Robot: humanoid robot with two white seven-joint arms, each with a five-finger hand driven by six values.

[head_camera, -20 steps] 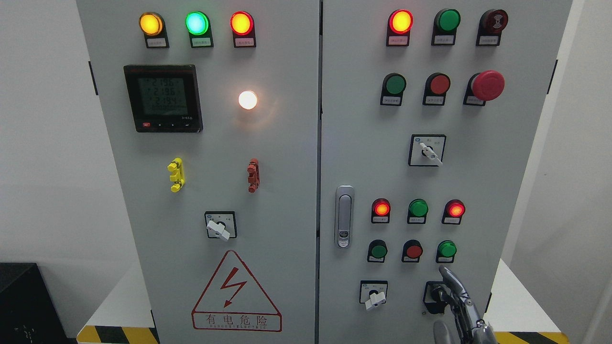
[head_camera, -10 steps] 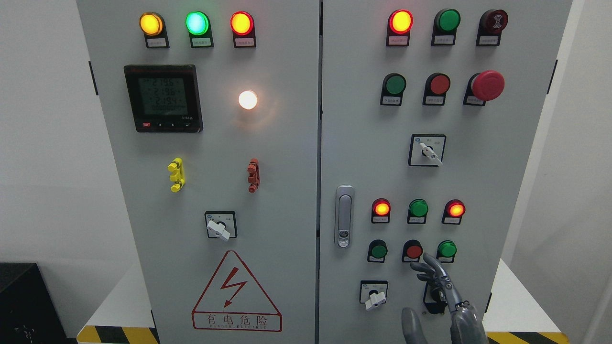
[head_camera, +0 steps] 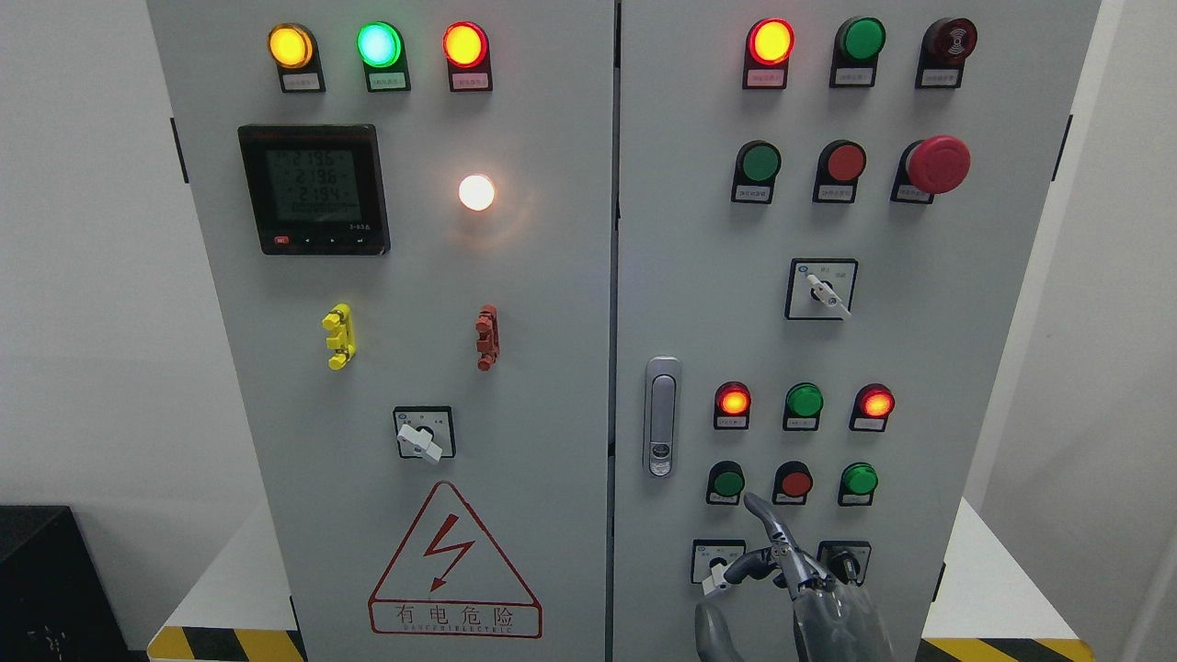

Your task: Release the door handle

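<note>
Head view shows the right hand rising from the bottom edge low on the cabinet's right door, one finger stretched up toward the row of push buttons, the others loosely curled near the white lever of a rotary selector switch; whether they touch the lever cannot be told, and they clasp nothing plainly. The door handle, a slim silver latch set upright by the door's left edge, sits above and to the left, well apart from the hand, so it is not held. The door lies flush with its neighbour, apparently closed. No left hand appears. A second selector sits just right of the hand
</note>
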